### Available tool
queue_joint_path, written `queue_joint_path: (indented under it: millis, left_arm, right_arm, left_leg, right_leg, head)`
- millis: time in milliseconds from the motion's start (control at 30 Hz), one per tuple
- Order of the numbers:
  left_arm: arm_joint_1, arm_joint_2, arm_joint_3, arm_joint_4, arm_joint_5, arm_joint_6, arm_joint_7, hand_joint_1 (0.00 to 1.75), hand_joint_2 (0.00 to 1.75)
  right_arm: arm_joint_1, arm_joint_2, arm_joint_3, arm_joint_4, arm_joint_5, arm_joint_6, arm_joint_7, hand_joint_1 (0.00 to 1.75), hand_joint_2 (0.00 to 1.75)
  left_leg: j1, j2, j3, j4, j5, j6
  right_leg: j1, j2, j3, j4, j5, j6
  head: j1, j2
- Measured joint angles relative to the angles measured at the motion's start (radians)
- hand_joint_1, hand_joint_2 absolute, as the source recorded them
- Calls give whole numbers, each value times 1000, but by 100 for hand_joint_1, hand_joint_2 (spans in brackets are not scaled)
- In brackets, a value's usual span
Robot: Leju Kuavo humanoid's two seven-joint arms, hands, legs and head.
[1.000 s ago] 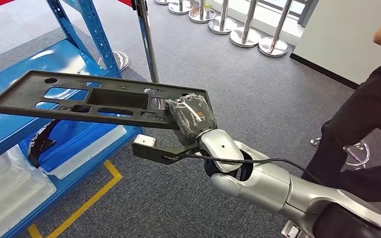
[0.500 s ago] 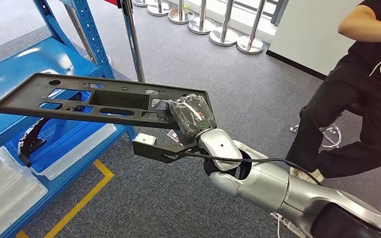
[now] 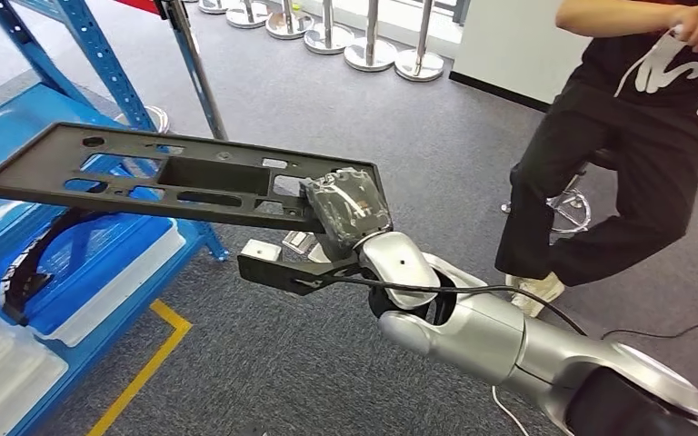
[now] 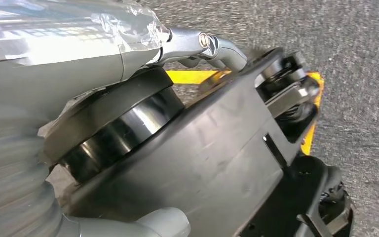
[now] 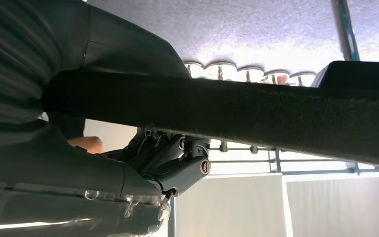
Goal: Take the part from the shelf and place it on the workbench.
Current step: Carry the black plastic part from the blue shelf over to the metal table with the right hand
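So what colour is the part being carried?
Black, a flat panel with cut-outs, gripped by the right robot hand; clearest in the head view.

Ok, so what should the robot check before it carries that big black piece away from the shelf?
1. Grip: the right hand holds the black panel by one end. Ok.
2. Balance: most of the panel sticks out far past the hand, but it sits roughly level. Ok, though go slowly.
3. Clear of the blue shelf: the panel looks lifted off it. Ok.
4. Room to turn: a person is close on the robot's right side. Not ok, so be careful.
5. Where the workbench is: cannot tell.
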State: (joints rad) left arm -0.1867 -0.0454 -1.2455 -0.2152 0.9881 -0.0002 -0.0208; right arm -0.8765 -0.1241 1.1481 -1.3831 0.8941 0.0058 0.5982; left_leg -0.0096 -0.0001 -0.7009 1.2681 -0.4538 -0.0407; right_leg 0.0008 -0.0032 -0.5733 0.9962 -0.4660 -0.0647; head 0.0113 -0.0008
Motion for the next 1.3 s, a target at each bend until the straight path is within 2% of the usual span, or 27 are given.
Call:
queue_joint_path:
  millis: [33, 67, 100, 133, 200, 267, 300, 333, 400, 433, 500, 533, 567, 600, 633, 700, 767, 867, 933, 1000, 1033, 1067, 1100, 1167, 1200, 1267, 1300]
  left_arm:
    - [0, 0, 0, 0, 0, 0, 0, 0, 175]
    - [-1, 0, 0, 0, 0, 0, 0, 0, 175]
    - [-1, 0, 0, 0, 0, 0, 0, 0, 175]
    - [0, 0, 0, 0, 0, 0, 0, 0, 175]
    - [3, 0, 0, 0, 0, 0, 0, 0, 175]
    - [4, 0, 0, 0, 0, 0, 0, 0, 175]
    - [3, -1, 0, 0, 0, 0, 0, 0, 175]
    - [1, -1, 0, 0, 0, -1, 0, 0, 175]
    - [0, -2, 0, -1, 0, -1, 0, 0, 175]
    - [0, -2, 0, -1, 0, -1, 1, 0, 175]
    - [2, -2, 0, -1, -1, -1, 1, 0, 175]
    - [2, -2, 0, -1, -1, -1, 1, 0, 175]
    - [2, -1, 0, -1, -1, -1, 1, 0, 175]
    - [2, -1, 0, -1, -2, -1, 1, 0, 175]
    - [2, -1, 0, -1, -2, -1, 1, 0, 175]
    - [4, -1, 0, -1, -3, 0, 1, 0, 175]
    - [5, -1, 0, -1, -4, 0, 1, 0, 175]
    - [6, 0, 0, -1, -4, 2, 1, 0, 175]
    - [4, 1, 0, -1, -4, 3, 0, 0, 175]
    - [1, 2, 0, -1, -4, 3, -1, 0, 175]
    - [1, 2, 0, -1, -4, 3, -2, 0, 175]
    - [1, 2, 0, -1, -5, 4, -2, 0, 175]
    - [0, 2, 0, -1, -5, 4, -3, 0, 175]
    - [1, 1, 0, -1, -5, 5, -4, 0, 175]
    - [1, 1, 0, -1, -5, 5, -5, 0, 175]
    - [3, 1, 0, -1, -6, 4, -10, 0, 175]
    - [4, 1, 0, -1, -7, 4, -16, 0, 175]
  right_arm:
    - [2, 0, 0, 1, 0, 0, 0, 175, 175]
    - [3, 0, 1, 1, 0, 0, 0, 175, 175]
    - [4, 0, 1, 2, 0, 0, 0, 175, 175]
    - [4, 1, 1, 2, 0, -1, 0, 175, 175]
    - [4, 1, 1, 2, 0, -2, 0, 175, 175]
    - [4, 2, 1, 3, 0, -3, 0, 175, 175]
    - [5, 2, 1, 3, 0, -3, 1, 175, 175]
    - [5, 1, 1, 4, 0, -3, 1, 175, 175]
    - [3, 1, 0, 4, 0, -4, 1, 175, 175]
    - [3, 1, 0, 5, 0, -4, 1, 175, 175]
    - [5, 1, 0, 5, 0, -4, 1, 175, 175]
    - [6, 0, 0, 6, 0, -4, 1, 175, 175]
    - [7, 0, 0, 7, 0, -4, 1, 175, 175]
    - [6, 0, 0, 7, 0, -4, 1, 175, 175]
    - [6, -1, 0, 7, 0, -4, 1, 175, 175]
    - [3, 0, 0, 8, 0, -4, 2, 175, 175]
    - [1, 0, 0, 8, 0, -4, 3, 175, 175]
    - [0, 1, -1, 8, 1, -4, 6, 175, 175]
    - [-2, 2, -1, 8, 1, -3, 6, 175, 175]
    - [-4, 3, 0, 8, 1, -2, 6, 175, 175]
    - [-3, 4, 1, 9, 1, 0, 6, 175, 175]
    - [-3, 4, 1, 10, 1, 1, 7, 175, 175]
    - [-3, 4, 2, 10, 1, 3, 7, 175, 175]
    - [-4, 5, 2, 12, 1, 5, 11, 175, 175]
    - [-5, 5, 2, 13, 0, 6, 13, 175, 175]
    - [-7, 7, 1, 15, -2, 8, 18, 175, 175]
    - [-7, 7, 1, 18, -4, 9, 22, 175, 175]
  left_leg:
    - [1, -2, -6, 33, -7, -2]
    - [3, -2, 3, 31, 5, -5]
    - [6, -4, 28, -8, 33, -7]
    - [11, -10, 60, -72, 65, -10]
    - [19, -37, 109, -178, 102, -12]
    - [19, -52, 121, -211, 97, -3]
    - [21, -47, 119, -217, 96, 5]
    - [22, -40, 119, -222, 96, 11]
    - [25, -25, 119, -229, 101, 24]
    - [25, -19, 119, -231, 102, 28]
    - [23, -6, 119, -231, 102, 32]
    - [23, 0, 120, -231, 101, 32]
    - [22, 5, 121, -231, 100, 32]
    - [21, 10, 123, -231, 99, 32]
    - [21, 14, 126, -231, 96, 31]
    - [16, 20, 128, -233, 94, 26]
    - [12, 28, 127, -236, 94, 18]
    - [10, 34, 128, -227, 80, 3]
    - [10, 15, 97, -150, 32, -4]
    - [9, 0, 38, -17, -27, -8]
    - [8, -3, 16, 31, -38, -10]
    - [8, -4, 8, 46, -30, -10]
    - [8, -5, 16, 20, -2, -10]
    - [15, -23, 60, -96, 72, -10]
    - [19, -39, 79, -154, 95, -8]
    - [22, -62, 89, -202, 103, 1]
    - [20, -60, 89, -210, 103, 7]
  right_leg:
    - [0, 9, -3, 3, 0, 0]
    - [0, 18, -5, 7, 1, 1]
    - [-1, 29, -7, 12, 0, 2]
    - [-2, 38, -10, 19, -2, 5]
    - [-1, 58, -22, 36, -6, 14]
    - [1, 76, -37, 47, -4, 23]
    - [1, 83, -43, 50, -3, 28]
    - [0, 78, -48, 56, -6, 33]
    - [0, 45, -74, 107, -35, 45]
    - [-2, 25, -101, 162, -62, 51]
    - [-8, 10, -165, 290, -109, 58]
    - [-10, 8, -185, 326, -113, 58]
    - [-12, 7, -187, 324, -98, 58]
    - [-12, 5, -170, 282, -66, 55]
    - [-10, -2, -138, 211, -26, 50]
    - [2, -29, -83, 89, 19, 38]
    - [12, -43, -70, 49, 19, 28]
    - [6, -24, -66, 33, 23, 16]
    - [0, -13, -61, 25, 27, 4]
    - [4, 2, -60, 27, 26, -2]
    - [6, 11, -60, 28, 25, -3]
    - [8, 21, -59, 30, 24, -4]
    - [8, 32, -59, 33, 24, -4]
    - [8, 53, -62, 41, 21, -1]
    - [10, 63, -67, 49, 19, 2]
    - [9, 79, -83, 58, 21, 10]
    - [8, 86, -89, 61, 23, 15]
  head:
    - [-4, 0]
    - [-8, 0]
    - [-10, 0]
    - [-13, 0]
    - [-19, 0]
    - [-18, 0]
    - [-17, 0]
    - [-14, 0]
    - [-5, 0]
    - [1, 0]
    - [13, 0]
    - [16, 0]
    - [20, 0]
    - [24, 0]
    - [28, 0]
    - [34, 0]
    - [35, 0]
    - [29, 0]
    - [16, 0]
    - [0, 0]
    - [-6, 0]
    - [-9, 0]
    - [-12, 0]
    - [-17, 0]
    - [-20, 0]
    - [-19, 0]
    - [-18, 0]
